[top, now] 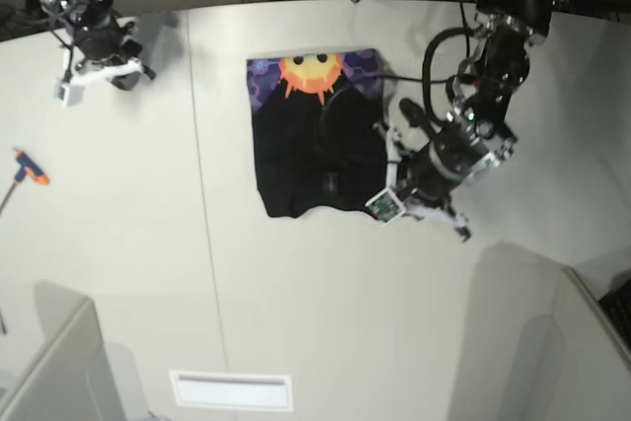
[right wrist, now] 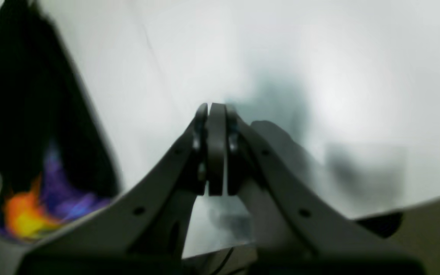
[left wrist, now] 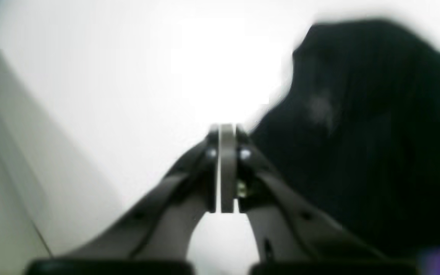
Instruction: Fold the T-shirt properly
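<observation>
Though folded square, soft black T-shirt.

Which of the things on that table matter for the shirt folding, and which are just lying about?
Part of the job:
- T-shirt, black, sun print showing at its far edge
- left tool, shut, beside the shirt
- right tool, shut, far off

Lying about:
- orange-handled tool near the table edge

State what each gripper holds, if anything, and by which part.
Nothing is held. The left gripper is shut and empty, beside the T-shirt. The right gripper is shut and empty, clear of the cloth.
</observation>
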Robot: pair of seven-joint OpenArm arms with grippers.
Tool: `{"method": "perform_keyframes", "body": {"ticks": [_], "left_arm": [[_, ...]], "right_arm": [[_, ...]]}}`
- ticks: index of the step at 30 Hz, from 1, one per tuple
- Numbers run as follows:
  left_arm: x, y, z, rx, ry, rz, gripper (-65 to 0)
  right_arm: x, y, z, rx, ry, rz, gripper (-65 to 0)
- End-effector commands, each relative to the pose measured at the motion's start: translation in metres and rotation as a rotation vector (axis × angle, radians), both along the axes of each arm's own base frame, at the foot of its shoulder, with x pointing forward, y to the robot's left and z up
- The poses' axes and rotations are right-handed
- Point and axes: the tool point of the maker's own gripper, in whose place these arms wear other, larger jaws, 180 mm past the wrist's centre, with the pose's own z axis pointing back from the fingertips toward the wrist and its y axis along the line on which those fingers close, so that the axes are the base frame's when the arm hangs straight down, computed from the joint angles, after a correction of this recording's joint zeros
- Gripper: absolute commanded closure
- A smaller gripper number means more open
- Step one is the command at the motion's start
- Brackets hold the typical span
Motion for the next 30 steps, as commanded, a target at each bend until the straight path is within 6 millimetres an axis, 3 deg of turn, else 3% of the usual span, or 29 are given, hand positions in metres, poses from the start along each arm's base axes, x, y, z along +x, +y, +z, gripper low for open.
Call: {"method": "perform_keyframes", "body": {"ticks": [1,5,9,16,20,26,30], "left_arm": [[-0.001,0.002,0.012,-0.040,-0.034,0.011,0.0],[-0.035,0.043,-0.020,-0.023,0.067,0.128,0.0],[-0.080,0.073,-0.045,-0.065,0.203,0.189,0.0],[-0.173,0.095,-0.059,-0.334,0.474,0.304,0.0],[-0.212,0.121,-0.069,-0.277,0.548,0.390,0.0],[-0.271,0.137,-0.086,-0.128,0.676,0.400,0.0],[-0.315,0.133,-0.093,-0.052,0.779,0.360,0.0]], "right_arm": [[0.002,-0.016,0.012,-0.056,-0.041,0.000,0.0],[-0.023,-0.038,0.012,-0.141,-0.012,0.013,0.0],[-0.055,-0.041,0.007,-0.161,0.062,0.031,0.0],[-0.115,-0.038,-0.005,-0.153,0.218,0.053,0.0],[-0.147,-0.040,-0.008,-0.155,0.299,0.056,0.0],[-0.190,-0.036,-0.011,-0.131,0.443,0.097,0.0],[-0.216,-0.026,-0.015,-0.066,0.580,0.121,0.0]]}}
